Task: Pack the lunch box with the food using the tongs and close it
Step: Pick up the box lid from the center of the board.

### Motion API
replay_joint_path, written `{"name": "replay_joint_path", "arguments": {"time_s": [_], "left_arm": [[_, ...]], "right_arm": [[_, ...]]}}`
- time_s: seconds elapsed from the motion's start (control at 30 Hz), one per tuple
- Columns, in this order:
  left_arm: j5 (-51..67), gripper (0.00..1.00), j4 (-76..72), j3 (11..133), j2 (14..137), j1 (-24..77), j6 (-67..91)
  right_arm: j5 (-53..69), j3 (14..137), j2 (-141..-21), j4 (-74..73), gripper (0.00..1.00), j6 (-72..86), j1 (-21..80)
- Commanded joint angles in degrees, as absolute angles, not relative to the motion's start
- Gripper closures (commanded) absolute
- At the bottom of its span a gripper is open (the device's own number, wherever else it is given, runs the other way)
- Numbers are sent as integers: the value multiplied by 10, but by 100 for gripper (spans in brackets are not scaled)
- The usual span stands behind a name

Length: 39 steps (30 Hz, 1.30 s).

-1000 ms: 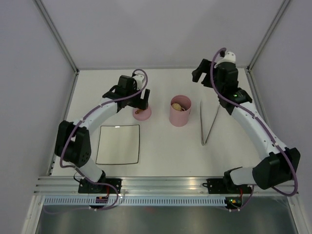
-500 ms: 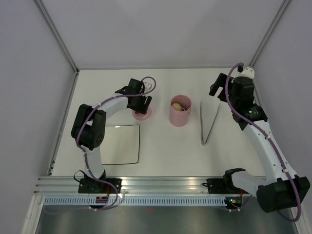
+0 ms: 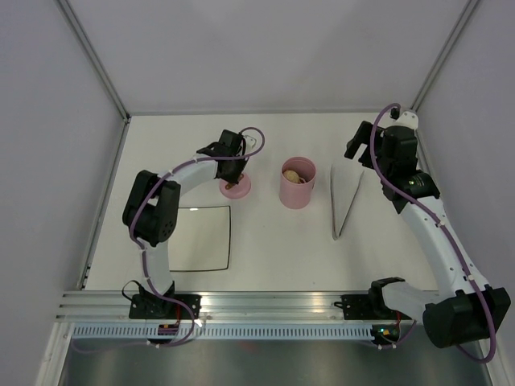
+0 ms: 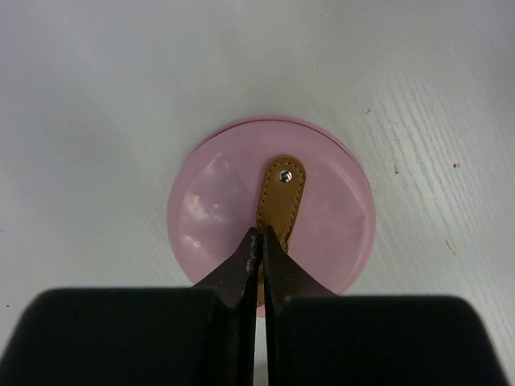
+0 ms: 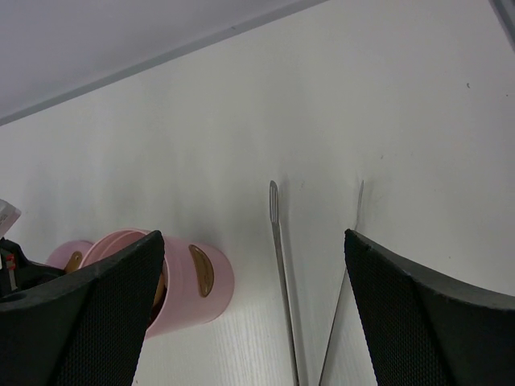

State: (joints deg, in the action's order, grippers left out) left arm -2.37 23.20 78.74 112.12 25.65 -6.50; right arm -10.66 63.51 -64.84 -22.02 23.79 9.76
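Left claw (image 4: pixel 261 241) pinches the brown strip handle (image 4: pixel 280 197) on the pink lid (image 4: pixel 209 213); right claw (image 5: pixel 253 241) gapes empty near the tongs (image 5: pixel 278 249).

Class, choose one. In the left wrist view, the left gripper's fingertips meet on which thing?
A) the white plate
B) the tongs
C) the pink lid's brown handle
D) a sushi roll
C: the left gripper is shut, pinching the brown handle of the pink lid; the tongs lie well apart from it.
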Motion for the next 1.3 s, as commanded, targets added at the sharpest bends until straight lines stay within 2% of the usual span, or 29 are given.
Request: {"name": "replay_joint_path", "arguments": {"time_s": [0.0, 0.47, 0.87, 1.27], "left_arm": [[-51, 98, 252, 787, 1143, 258, -70], [-22, 98, 279, 822, 1015, 258, -33], [113, 98, 322, 869, 911, 258, 111], [243, 98, 315, 1005, 935, 305, 214]], "right_arm": [[-124, 636, -639, -237, 2, 245, 95], [-142, 625, -599, -258, 2, 272, 95], [-151, 621, -587, -273, 2, 273, 94], [-171, 628, -576, -308, 2, 283, 83]]}}
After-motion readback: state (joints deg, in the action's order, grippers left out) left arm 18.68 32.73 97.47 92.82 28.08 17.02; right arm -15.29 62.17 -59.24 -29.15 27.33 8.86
